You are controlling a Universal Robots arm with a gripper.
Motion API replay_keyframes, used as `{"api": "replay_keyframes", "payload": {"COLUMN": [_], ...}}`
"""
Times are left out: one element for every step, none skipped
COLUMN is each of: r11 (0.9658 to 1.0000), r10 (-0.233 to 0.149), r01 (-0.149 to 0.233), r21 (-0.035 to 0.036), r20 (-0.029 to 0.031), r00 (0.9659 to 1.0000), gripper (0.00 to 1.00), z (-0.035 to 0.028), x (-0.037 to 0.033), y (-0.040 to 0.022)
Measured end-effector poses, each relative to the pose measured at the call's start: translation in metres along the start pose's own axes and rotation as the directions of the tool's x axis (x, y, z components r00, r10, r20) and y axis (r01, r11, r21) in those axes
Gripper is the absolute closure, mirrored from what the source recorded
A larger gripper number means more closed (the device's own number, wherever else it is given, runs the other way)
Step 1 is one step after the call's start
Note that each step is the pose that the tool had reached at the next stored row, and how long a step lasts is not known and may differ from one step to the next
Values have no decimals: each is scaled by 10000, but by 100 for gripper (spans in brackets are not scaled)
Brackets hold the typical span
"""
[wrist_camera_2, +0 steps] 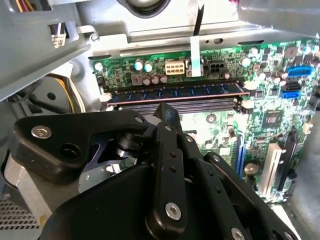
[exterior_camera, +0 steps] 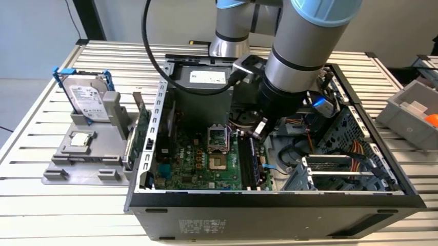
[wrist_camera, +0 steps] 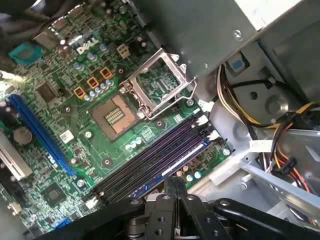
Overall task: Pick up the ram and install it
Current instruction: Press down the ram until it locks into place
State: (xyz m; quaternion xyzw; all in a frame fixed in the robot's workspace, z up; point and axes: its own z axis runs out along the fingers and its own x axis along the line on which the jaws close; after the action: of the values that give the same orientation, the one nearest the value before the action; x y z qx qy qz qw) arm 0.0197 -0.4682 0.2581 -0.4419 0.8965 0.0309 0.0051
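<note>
While the claw (wrist_camera: 172, 187) hovers with fingers pressed together above the ram (wrist_camera_2: 175, 92) (already lying in its outermost motherboard slot (wrist_camera: 150, 159)), uneven downward pressure could leave one end unlatched.

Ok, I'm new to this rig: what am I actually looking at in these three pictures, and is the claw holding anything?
The exterior view shows one robot arm reaching down into an open computer case on a slatted table. A hard drive stands in a grey holder at the exterior view's left. Both wrist views come from cameras riding on the arm, looking past the black claw at the green motherboard. The ram sits in a slot there. The claw's fingers are together just over it; whether they touch it, I cannot tell.
</note>
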Motion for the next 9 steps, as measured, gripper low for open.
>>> {"api": "replay_keyframes", "payload": {"r11": [9999,9997,9993,9989,9982,9973,9963,9951,9938], "r10": [-118,-236,-360,-477,-601,-725,-852,-982,-1110], "r01": [118,236,360,477,601,725,852,981,1109], "r21": [7,14,25,39,55,70,85,98,111], "r20": [2,5,8,15,24,32,38,44,49], "r00": [9999,9997,9994,9989,9982,9974,9964,9952,9938], "gripper": [100,100,100,100,100,100,100,100,100], "z": [0,0,-1,0,0,0,0,0,0], "x": [0,-1,-1,-1,-1,-1,-1,-1,-1], "y": [-1,-1,-2,-2,-2,-2,-2,-2,-2]}}
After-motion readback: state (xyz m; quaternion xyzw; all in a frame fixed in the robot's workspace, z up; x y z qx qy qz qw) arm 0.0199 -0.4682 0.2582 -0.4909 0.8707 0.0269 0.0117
